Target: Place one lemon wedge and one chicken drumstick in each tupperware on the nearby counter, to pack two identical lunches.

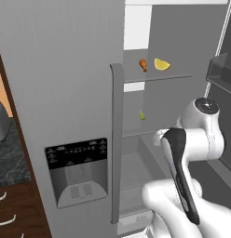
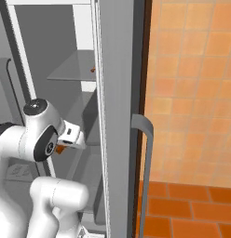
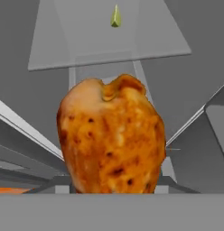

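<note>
While a drumstick (image 3: pixel 111 135) is gripped by the tool at frame centre, a lemon wedge (image 3: pixel 115 17) is seen on the shelf (image 3: pixel 64 40) above.

Grey open fridge (image 1: pixel 66 93), glass shelves (image 1: pixel 157 78), orange tiled wall (image 2: pixel 192 93)

A glossy, mottled orange-brown chicken drumstick (image 3: pixel 111 135) with dark char spots looms before matt grey fridge shelves (image 3: pixel 109 40), where a smooth pale yellow-green lemon wedge (image 3: pixel 115 17) rests. The fridge door (image 1: pixel 61 93) looks like flat, matt grey metal, beside a speckled dark stone counter (image 1: pixel 10 158) and terracotta wall tiles (image 2: pixel 192 93).
</note>
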### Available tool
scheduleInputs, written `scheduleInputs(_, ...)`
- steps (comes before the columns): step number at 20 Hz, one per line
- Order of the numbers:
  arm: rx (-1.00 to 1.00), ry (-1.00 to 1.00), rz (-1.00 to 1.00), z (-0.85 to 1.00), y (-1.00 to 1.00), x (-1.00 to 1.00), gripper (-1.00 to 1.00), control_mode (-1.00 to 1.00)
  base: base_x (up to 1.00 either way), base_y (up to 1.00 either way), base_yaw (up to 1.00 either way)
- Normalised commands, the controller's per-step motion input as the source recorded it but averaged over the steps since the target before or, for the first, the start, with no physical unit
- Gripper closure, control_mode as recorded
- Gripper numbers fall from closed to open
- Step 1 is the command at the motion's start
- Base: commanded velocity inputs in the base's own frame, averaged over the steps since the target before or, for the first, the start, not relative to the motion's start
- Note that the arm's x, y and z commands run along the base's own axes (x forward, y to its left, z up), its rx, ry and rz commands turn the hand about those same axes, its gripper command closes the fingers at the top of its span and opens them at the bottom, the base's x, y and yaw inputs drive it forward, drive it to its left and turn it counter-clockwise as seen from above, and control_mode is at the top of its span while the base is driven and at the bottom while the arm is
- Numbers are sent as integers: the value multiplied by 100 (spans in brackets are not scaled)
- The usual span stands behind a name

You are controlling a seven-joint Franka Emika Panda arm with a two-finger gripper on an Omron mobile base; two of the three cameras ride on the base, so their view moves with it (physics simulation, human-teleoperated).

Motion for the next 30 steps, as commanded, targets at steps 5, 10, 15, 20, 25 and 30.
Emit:
scheduleInputs(5, 4, -5, 0, -9, 2, -9, 100, -100, 0, 0, 0)
scheduleInputs(10, 0, 0, 0, -1, 3, -15, 100, -100, 0, 0, 0)
scheduleInputs(15, 0, 0, 0, -3, 6, -18, 100, 100, -80, 41, 1)
scheduleInputs(20, 0, 0, 0, 0, 0, 0, 100, 100, -77, 100, 9)
scheduleInputs(25, 0, 0, 0, 0, 0, 0, 100, 100, -28, 100, 8)
scheduleInputs(30, 0, 0, 0, 0, 0, 0, 100, 100, -5, 100, 1)
